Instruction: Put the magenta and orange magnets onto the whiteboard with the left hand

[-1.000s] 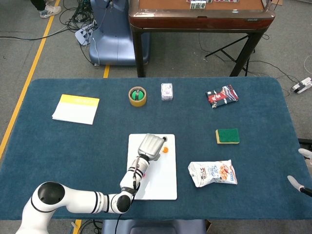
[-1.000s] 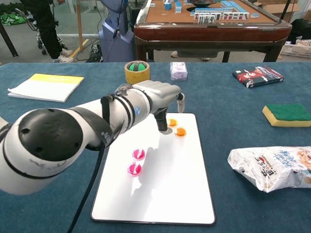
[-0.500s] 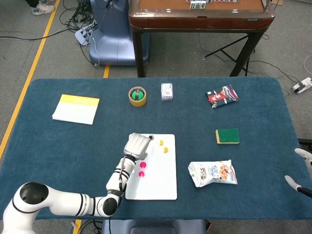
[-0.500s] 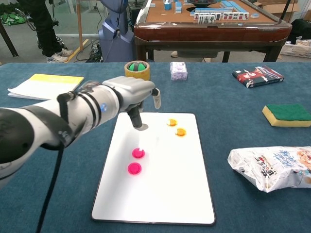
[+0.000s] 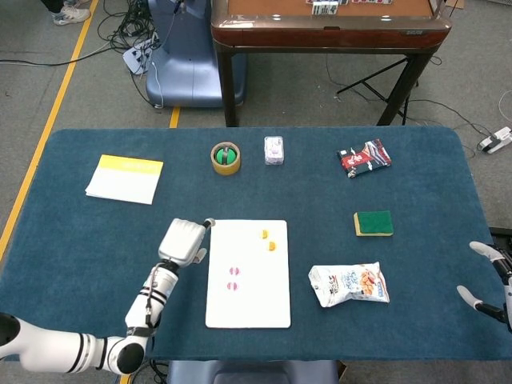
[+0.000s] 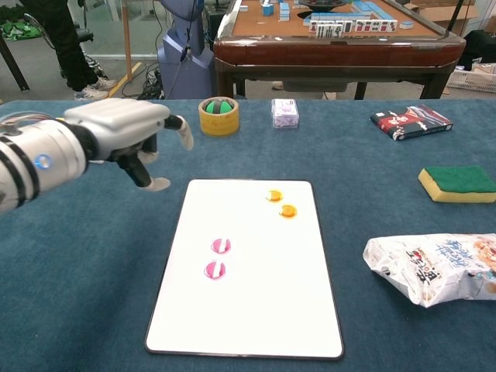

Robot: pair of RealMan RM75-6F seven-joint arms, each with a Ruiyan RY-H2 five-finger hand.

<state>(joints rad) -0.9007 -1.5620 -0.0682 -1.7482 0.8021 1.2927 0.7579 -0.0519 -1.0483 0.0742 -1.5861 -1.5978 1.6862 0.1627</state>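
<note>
Left hand [image 6: 124, 136] has pulled back off the whiteboard [image 6: 256, 310]: a second ago it hung over the board's upper middle beside the orange magnets, half a second ago over the board's upper left corner, now it sits fully left of the board over bare blue cloth, centre-left in the head view [image 5: 182, 240]. Fingers loosely spread, nothing in them, so released. Arm trails down to the lower left corner of the frame.

Nothing on the board looks shifted between frames. Two orange magnets [image 6: 280, 203] lie close together in the upper right part of the board, two magenta magnets [image 6: 218, 258] one just below the other at left of centre. In the head view the same pairs show as orange [image 5: 268, 240] near the top right of the board and magenta [image 5: 233, 278] mid-board. All four flat on the white surface, none touching the board's edge.

Right hand [image 5: 490, 280] only peeks in at the right edge of the head view, well apart from everything; fingers look apart and it holds nothing I can see.

Judgement: with both colours on the board and the left hand empty and clear of it, the placing looks done; what remains is at most the arm retreating. No loose magnets visible on the cloth.

Bystanders: yellow notepad [image 5: 125, 178] upper left, tape roll [image 5: 226, 157], sponge [image 5: 374, 223], snack bag [image 5: 349, 284].
</note>
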